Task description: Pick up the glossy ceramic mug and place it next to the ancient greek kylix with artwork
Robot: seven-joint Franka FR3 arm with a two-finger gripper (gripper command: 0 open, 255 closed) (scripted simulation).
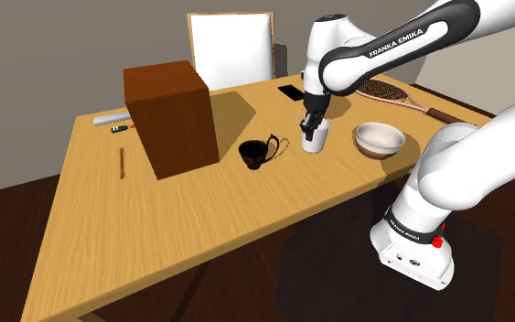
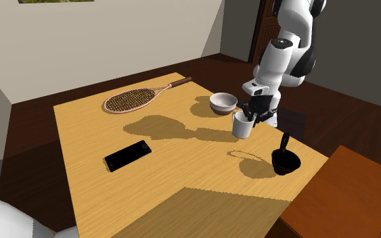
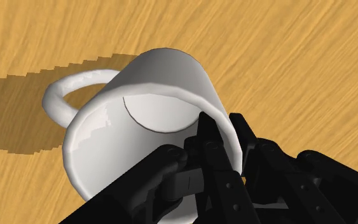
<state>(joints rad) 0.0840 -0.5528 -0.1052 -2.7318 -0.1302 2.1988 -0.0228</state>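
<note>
While wrist view gives us gripper (image 3: 220,129) clamped on rim of white mug (image 3: 165,70) (one finger inside), shoulder view adds black kylix (image 1: 257,154) nearby.

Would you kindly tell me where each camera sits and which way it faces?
Shoulder view: beside the stand, looking down over the table; stand, arm show.
Second exterior view: across the table, facing the arm.
Wrist view: on the gripper, looking into the white mug it clasps.
Exterior views share the black kylix.
</note>
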